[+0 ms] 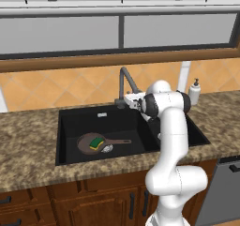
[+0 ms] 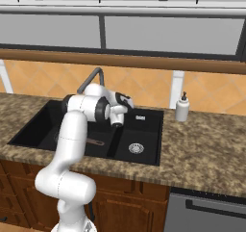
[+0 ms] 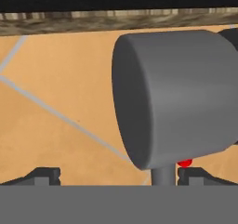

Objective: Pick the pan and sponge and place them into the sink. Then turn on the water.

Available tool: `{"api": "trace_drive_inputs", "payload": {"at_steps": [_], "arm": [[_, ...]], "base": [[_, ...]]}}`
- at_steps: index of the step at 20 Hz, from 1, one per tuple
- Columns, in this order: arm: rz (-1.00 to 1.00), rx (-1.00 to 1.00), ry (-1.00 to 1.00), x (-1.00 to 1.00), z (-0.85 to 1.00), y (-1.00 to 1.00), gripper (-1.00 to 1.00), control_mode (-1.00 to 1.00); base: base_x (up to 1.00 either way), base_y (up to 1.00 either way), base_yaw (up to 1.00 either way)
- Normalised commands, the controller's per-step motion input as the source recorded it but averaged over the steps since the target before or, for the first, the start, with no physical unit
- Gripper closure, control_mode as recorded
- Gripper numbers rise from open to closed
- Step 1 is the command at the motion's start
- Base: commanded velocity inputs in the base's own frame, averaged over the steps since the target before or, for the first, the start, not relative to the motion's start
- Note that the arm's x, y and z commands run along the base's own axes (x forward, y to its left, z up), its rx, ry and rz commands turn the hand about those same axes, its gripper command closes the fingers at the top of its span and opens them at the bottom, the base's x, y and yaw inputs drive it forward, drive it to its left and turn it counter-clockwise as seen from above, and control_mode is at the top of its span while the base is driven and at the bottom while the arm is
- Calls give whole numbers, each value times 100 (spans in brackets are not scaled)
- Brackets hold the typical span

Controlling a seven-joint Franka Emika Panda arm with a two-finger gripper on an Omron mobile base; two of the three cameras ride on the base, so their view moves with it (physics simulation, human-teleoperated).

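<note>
The black double-basin sink (image 1: 70, 122) is sitting in the granite counter (image 1: 28, 140) under the tiled wall (image 3: 56, 102), and the first part of the task is looking done. The dark brown pan (image 1: 86, 143) is lying flat on the floor of the large basin, its thin handle pointing toward the divider, and the green-and-yellow sponge (image 1: 97, 142) is resting on top of it, beside the silver drain (image 1: 107, 148).

The white arm (image 1: 171, 140) is reaching over the sink toward the dark grey gooseneck faucet (image 1: 125, 82). No blue stream is showing at the spout, so turning on the water is the step in hand.

In the hand view the grey faucet handle (image 3: 176, 97) is looming very close, slightly right of centre, with a small red mark (image 3: 185, 162) beneath it. The gripper (image 3: 118, 175) is standing released, fingers spread wide, holding nothing.

To do this well, the hand is probably needing to shift toward the handle so one finger bears squarely on it, then push steadily rather than grasp, keeping clear of the soap dispenser (image 1: 194, 91) standing well apart at the counter's back.
</note>
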Motion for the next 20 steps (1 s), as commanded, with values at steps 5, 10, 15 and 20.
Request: {"api": "trace_drive_inputs", "payload": {"at_steps": [5,10,15,20], "arm": [[-3,0,0,27,-26,0,100,-100],[-8,0,-1,16,-14,-18,100,-100],[-10,5,0,12,-8,-50,100,-100],[-5,9,0,17,-6,-73,100,-100]], "base": [[0,0,0],[0,0,0],[0,0,0],[0,0,0]]}}
